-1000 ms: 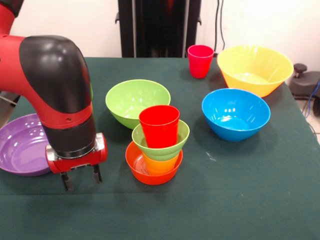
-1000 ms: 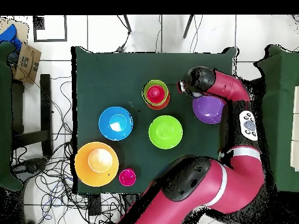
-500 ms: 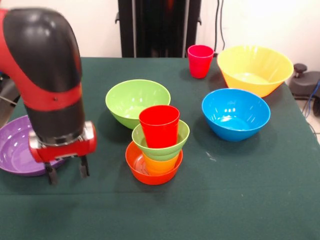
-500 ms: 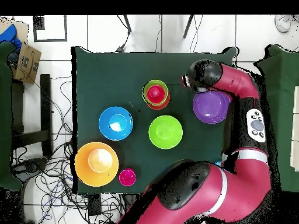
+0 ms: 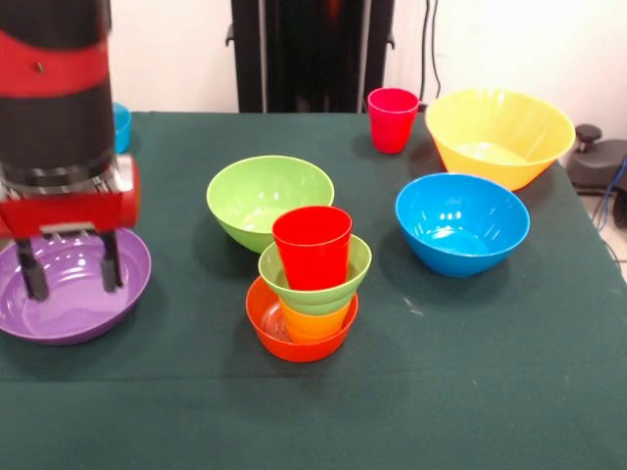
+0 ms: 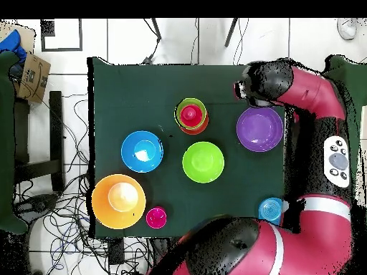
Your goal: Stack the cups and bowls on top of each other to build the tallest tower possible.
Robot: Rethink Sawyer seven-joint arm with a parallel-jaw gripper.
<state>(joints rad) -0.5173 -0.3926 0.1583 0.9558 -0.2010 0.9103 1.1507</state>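
Note:
The tower stands at the table's middle: a small orange bowl, a yellow-orange cup, a small green bowl and a red cup on top. From overhead the tower shows its red centre. My gripper hangs open and empty above the table, just in front of the wide purple bowl, well left of the tower. A pink cup stands alone at the back. Loose bowls are a large green one, a blue one and a large yellow one.
A small blue bowl peeks out behind the arm at the back left; overhead the small blue bowl sits near the table's edge beside the arm. The purple bowl lies close to the table's right edge in that view.
The arm swung away from the tower's side, leftward in the front view, and now holds the open gripper high in front of the purple bowl. The small blue bowl came into sight.

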